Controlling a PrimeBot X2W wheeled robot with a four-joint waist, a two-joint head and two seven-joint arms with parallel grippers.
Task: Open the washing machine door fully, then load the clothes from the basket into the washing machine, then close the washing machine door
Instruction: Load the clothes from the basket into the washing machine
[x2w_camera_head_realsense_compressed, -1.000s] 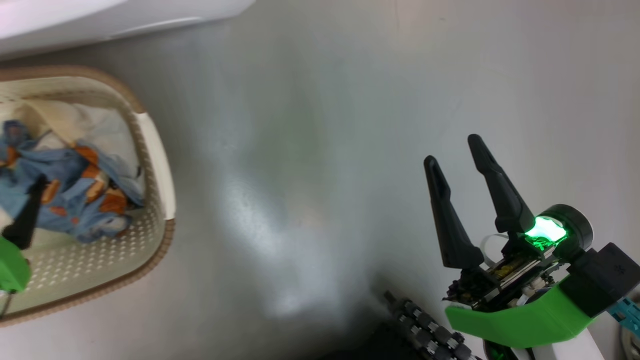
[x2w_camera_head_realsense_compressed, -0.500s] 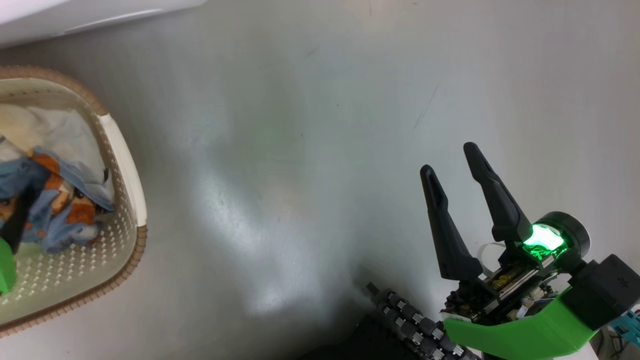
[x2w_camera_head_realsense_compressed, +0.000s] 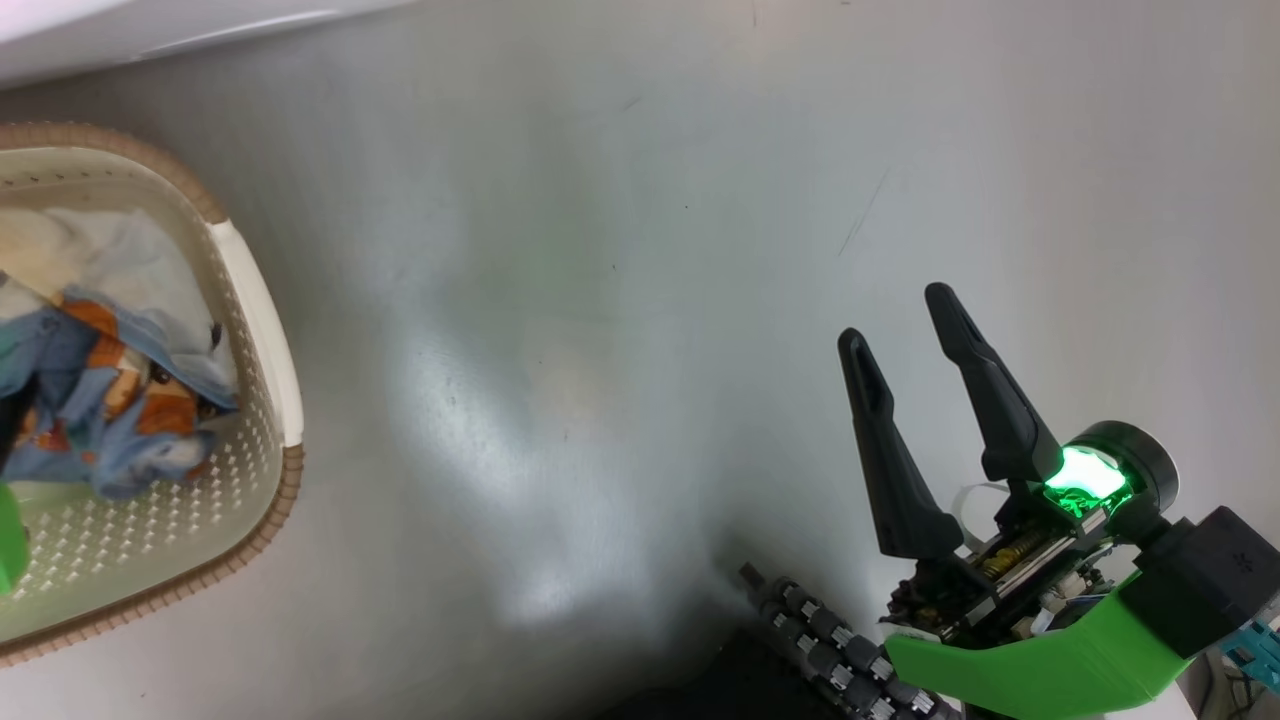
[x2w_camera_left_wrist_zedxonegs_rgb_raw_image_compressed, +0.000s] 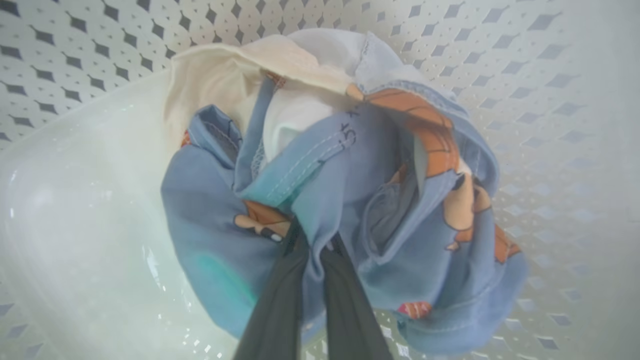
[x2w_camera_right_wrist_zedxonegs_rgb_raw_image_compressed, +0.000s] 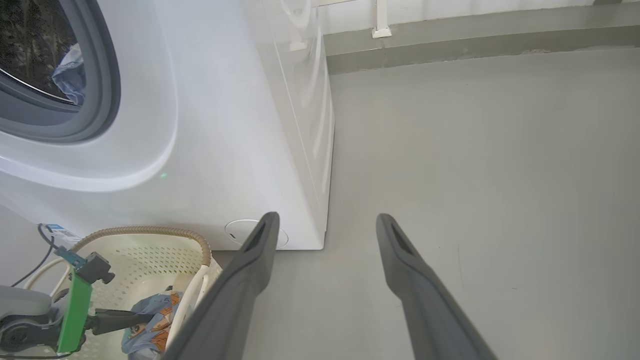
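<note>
1. Left wrist view: the left hand (x2w_camera_left_wrist_zedxonegs_rgb_raw_image_compressed: 314, 242) pinches a fold of the light blue, bear-printed clothes (x2w_camera_left_wrist_zedxonegs_rgb_raw_image_compressed: 380, 165), its two dark fingers nearly together, deep inside the basket (x2w_camera_left_wrist_zedxonegs_rgb_raw_image_compressed: 530, 75).
2. Cream-white cloth (x2w_camera_left_wrist_zedxonegs_rgb_raw_image_compressed: 220, 85) lies bunched with the blue fabric near the basket's perforated wall.
3. Head view: the right hand (x2w_camera_head_realsense_compressed: 895, 318) hangs with its fingers spread wide and nothing between them, above the grey floor (x2w_camera_head_realsense_compressed: 600, 300), well apart from the basket.
4. Right wrist view: the basket stands just in front of the washing machine (x2w_camera_right_wrist_zedxonegs_rgb_raw_image_compressed: 225, 125), whose drum (x2w_camera_right_wrist_zedxonegs_rgb_raw_image_compressed: 30, 40) shows a blue garment (x2w_camera_right_wrist_zedxonegs_rgb_raw_image_compressed: 70, 75) inside.

Right gripper (x2w_camera_head_realsense_compressed: 894, 312): 2 long blk tapered fingers (x2w_camera_head_realsense_compressed: 900, 470), green shell (x2w_camera_head_realsense_compressed: 1040, 665), glowing green lamp (x2w_camera_head_realsense_compressed: 1085, 475) in round blk housing (x2w_camera_head_realsense_compressed: 1150, 458); grey-roller wheel (x2w_camera_head_realsense_compressed: 830, 640).
</note>
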